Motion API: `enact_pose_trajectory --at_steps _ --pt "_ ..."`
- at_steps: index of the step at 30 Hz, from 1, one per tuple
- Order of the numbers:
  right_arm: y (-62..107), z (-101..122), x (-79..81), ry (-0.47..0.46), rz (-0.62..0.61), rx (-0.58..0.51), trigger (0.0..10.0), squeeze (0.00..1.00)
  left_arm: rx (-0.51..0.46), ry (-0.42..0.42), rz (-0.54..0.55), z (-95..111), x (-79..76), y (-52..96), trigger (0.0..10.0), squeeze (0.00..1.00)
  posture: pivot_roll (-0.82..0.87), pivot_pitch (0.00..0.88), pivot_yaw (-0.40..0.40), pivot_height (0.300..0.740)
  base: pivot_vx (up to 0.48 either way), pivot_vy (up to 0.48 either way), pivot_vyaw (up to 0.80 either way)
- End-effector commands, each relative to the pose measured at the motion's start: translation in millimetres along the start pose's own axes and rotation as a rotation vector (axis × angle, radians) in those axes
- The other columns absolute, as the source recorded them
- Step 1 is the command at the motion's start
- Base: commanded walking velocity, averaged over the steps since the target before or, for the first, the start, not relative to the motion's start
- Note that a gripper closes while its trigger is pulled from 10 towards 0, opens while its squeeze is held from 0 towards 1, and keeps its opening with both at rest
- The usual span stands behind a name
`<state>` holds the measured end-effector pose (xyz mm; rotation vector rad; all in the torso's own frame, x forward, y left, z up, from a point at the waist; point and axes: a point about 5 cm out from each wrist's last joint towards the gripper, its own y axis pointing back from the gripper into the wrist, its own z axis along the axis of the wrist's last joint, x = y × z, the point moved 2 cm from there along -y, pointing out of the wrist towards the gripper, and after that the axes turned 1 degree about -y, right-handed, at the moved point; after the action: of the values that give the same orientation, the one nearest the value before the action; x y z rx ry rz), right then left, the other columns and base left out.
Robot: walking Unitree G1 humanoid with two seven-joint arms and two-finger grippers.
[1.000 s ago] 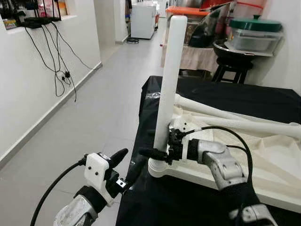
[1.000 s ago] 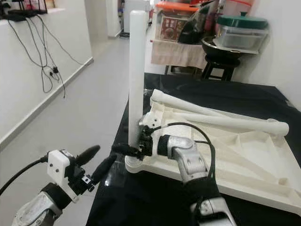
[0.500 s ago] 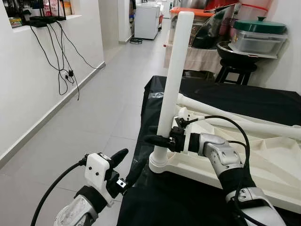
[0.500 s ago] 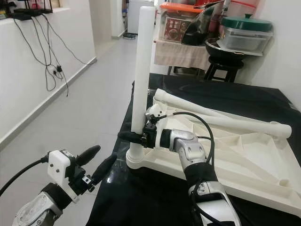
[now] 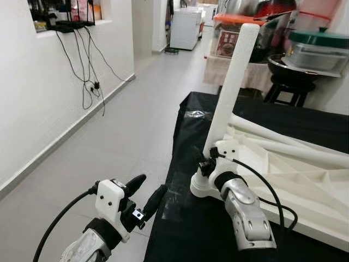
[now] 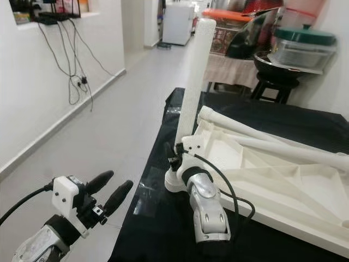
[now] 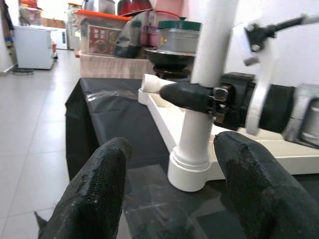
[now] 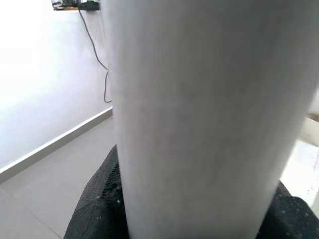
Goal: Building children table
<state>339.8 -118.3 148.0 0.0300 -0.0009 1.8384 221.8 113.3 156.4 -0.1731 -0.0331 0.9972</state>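
Note:
A white table top (image 5: 305, 180) lies upside down on a table draped in black cloth (image 5: 185, 224). One white leg (image 5: 232, 82) stands in its near left corner socket (image 5: 203, 188), leaning slightly right. My right gripper (image 5: 205, 164) is shut on this leg just above the socket. In the left wrist view one of its black fingers (image 7: 187, 94) crosses the leg (image 7: 199, 134). The right wrist view shows the leg (image 8: 209, 109) close up between dark pads (image 8: 97, 204). My left gripper (image 5: 148, 188) hangs open over the floor, left of the table's corner. Two loose legs (image 5: 283, 139) lie on the top.
A stool (image 5: 289, 90) with pots and a lidded container stands behind the table. Grey tiled floor (image 5: 125, 125) runs down a corridor on the left, beside a white wall with hanging cables (image 5: 87, 82). A white appliance (image 5: 185, 27) stands at the corridor's far end.
The head view has shifted. My right forearm has swung from the leg's right side round to its near side, still gripping it. The leg leans more to the right. The left gripper stays put.

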Motion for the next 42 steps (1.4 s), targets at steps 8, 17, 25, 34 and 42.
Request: enact_pose_trajectory --at_steps 8,17,25,34,42 --pt "-0.9 -11 -5.2 -0.007 0.058 0.098 10.0 1.00 -0.002 -0.001 0.002 -1 0.6 -1.0 10.0 0.00 0.10 0.000 -0.091 0.740 0.000 0.000 0.00" --pt "2.2 6 22.0 -0.071 0.711 0.090 10.0 0.00 -0.005 0.002 0.001 0 0.6 -2.5 10.0 0.00 0.11 0.000 -0.089 0.740 0.000 0.000 0.00" --pt "-5.3 2 16.7 -0.233 0.957 0.239 10.0 0.00 -0.005 0.002 0.003 0 0.8 -3.6 10.0 0.00 0.12 0.000 -0.090 0.740 0.000 0.000 0.00" --pt "-4.4 7 13.5 -0.318 1.032 0.248 0.0 0.00 -0.008 0.004 0.002 0 0.5 -4.3 10.0 0.00 0.11 0.000 -0.094 0.740 0.000 0.000 0.00" --pt "-14.2 8 -3.1 -0.240 0.818 0.158 0.0 0.00 -0.014 0.005 0.002 1 -0.6 -5.0 10.0 0.00 0.10 0.000 -0.091 0.740 0.000 0.000 0.00"
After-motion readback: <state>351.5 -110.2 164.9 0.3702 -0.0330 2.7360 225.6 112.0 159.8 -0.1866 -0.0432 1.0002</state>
